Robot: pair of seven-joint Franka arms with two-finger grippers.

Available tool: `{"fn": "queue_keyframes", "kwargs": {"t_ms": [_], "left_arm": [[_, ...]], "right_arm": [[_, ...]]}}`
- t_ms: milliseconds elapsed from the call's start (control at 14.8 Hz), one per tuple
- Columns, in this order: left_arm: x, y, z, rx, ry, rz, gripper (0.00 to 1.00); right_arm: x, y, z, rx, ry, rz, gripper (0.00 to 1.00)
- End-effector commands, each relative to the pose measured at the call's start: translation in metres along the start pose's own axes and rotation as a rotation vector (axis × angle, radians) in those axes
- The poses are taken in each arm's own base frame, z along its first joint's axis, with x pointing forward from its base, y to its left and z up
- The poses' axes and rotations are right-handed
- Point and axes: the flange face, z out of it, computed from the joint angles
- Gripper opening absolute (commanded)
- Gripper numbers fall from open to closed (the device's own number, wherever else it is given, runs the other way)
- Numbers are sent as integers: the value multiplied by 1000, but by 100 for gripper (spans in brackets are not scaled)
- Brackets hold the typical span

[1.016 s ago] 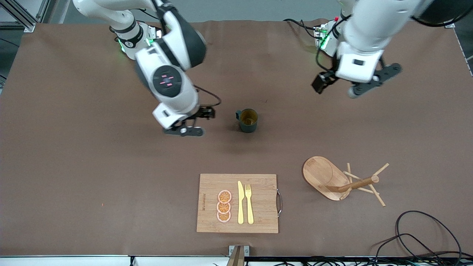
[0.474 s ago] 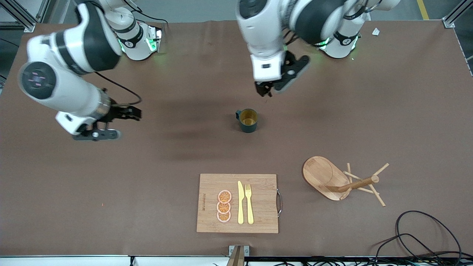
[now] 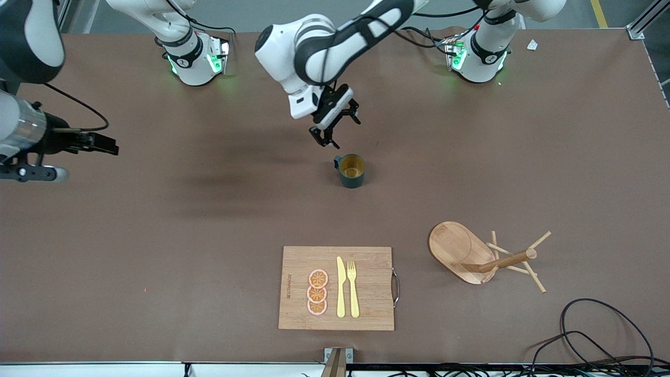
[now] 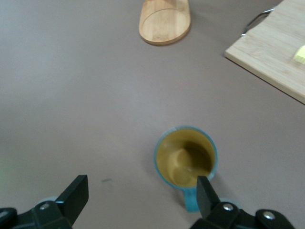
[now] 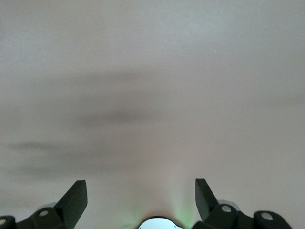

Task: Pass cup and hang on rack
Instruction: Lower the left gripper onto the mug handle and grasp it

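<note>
front view: the left end effector [image 3: 328,137] hangs spread and empty over the surface [image 3: 157,235], the teal mug [image 3: 351,170] upright just beside it; the bamboo mug tree [image 3: 484,256] stands well apart. left wrist view: the mug [image 4: 186,161] sits near its fingers [image 4: 204,193]. right wrist view: the right end effector [image 5: 141,198] is spread over bare surface.

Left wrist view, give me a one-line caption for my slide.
Open left gripper above the upright cup on the table, rack base and cutting board in the background.
</note>
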Motion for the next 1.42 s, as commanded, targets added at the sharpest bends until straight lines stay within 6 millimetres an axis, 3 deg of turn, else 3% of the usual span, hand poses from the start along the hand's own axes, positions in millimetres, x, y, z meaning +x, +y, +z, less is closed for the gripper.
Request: {"fn": "queue_keyframes", "kwargs": {"t_ms": [0, 135, 271, 406, 542, 880, 1016, 1355], "left_arm": [[-40, 16, 12, -60, 103, -69, 100], [-63, 24, 29, -97, 156, -78, 100], [-69, 34, 46, -119, 166, -104, 100], [-77, 39, 62, -130, 154, -125, 100], [-90, 43, 92, -109, 171, -128, 100], [-102, 45, 113, -110, 165, -144, 97], [-103, 46, 115, -115, 162, -144, 82], [-100, 48, 115, -116, 162, -141, 23]], "right_arm": [[-5, 17, -19, -10, 16, 29, 100], [-4, 33, -32, 1, 43, 58, 100], [-2, 41, -44, 16, 57, 73, 100], [-6, 39, -61, 14, 60, 72, 100], [-6, 37, -62, 16, 62, 69, 100], [-12, 13, -59, 8, 22, 26, 100], [-14, 11, -57, 9, 10, 23, 100], [-16, 11, -59, 10, 16, 23, 100]]}}
